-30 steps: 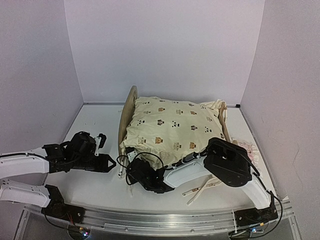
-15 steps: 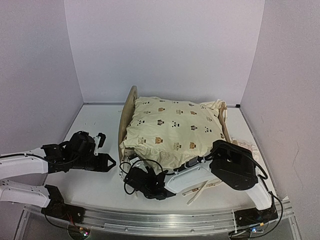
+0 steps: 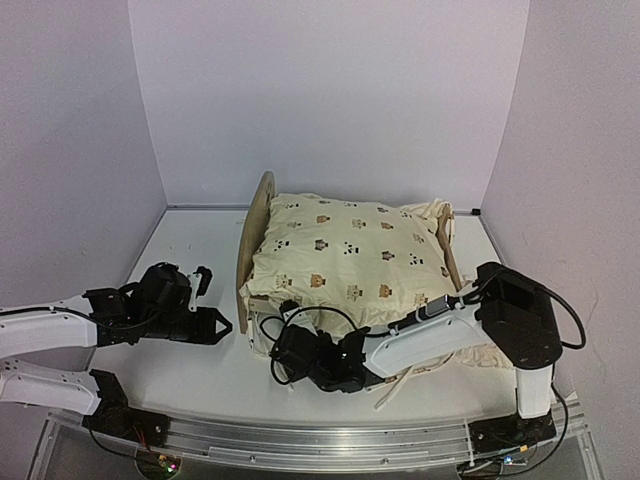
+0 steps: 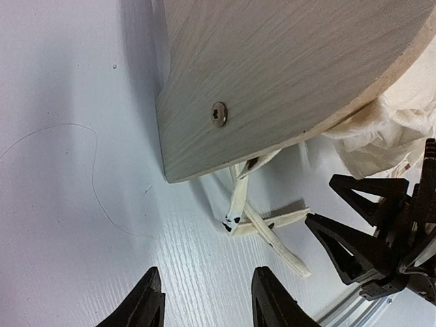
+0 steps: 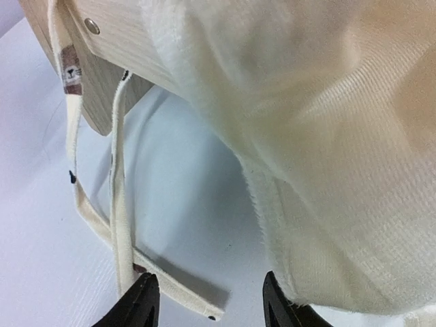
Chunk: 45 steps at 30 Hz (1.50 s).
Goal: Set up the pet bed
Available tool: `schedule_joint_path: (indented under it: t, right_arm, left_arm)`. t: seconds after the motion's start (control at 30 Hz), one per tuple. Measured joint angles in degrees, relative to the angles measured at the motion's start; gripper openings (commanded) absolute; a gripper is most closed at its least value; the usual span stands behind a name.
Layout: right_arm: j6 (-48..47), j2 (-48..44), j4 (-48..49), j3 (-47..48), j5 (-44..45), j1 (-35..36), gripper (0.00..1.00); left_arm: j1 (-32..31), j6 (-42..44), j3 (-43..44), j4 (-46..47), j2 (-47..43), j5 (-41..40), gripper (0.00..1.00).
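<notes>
Rightward slid the right gripper (image 5: pixel 208 303), under the soft ruffled cushion (image 5: pixel 327 136) — fingers spread, empty, beside flat fabric ties (image 5: pixel 117 225). Likewise spread, the left gripper (image 4: pixel 204 300) faces the pet bed (image 4: pixel 286 68) — rounded, grainy pale wood.

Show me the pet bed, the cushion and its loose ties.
pet bed (image 4: pixel 286 75): left wrist view, wooden end board.
cushion (image 3: pixel 345 250): top external view, printed upper face.
ties (image 5: pixel 120 225): right wrist view, hanging strip.

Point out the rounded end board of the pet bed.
The left end board, curving up above the cushion; the right end board barely shows past it.
</notes>
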Motion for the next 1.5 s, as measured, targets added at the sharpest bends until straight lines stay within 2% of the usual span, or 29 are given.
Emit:
schedule_joint_path:
  t: [0.27,0.6,0.87,1.23,1.4,1.5]
  right_arm:
    - [4.37,-0.19,2.18,-4.69,-7.71,-2.99,0.52]
    - [5.40,-0.19,7.69,-6.11,-13.11,-3.06,0.49]
    - [5.88,-0.18,10.52,-6.70,-17.10,-2.84,0.39]
    - [5.37,0.60,10.07,-6.36,-13.90,0.00,0.31]
    - [3.75,1.91,9.04,-4.66,-11.65,0.85,0.22]
    - [2.45,2.88,8.46,-3.54,-9.86,1.56,0.13]
  left_arm:
    - [0.00,-0.02,0.00,-0.01,0.73,0.15,0.45]
    - [0.00,0.00,0.00,0.00,1.09,0.15,0.45]
    - [0.00,0.00,0.00,0.02,1.96,0.15,0.45]
    - [0.00,-0.01,0.00,0.02,2.15,0.15,0.44]
    - [0.00,-0.02,0.00,0.02,2.15,0.15,0.44]
    - [0.00,-0.02,0.00,0.02,2.15,0.15,0.44]
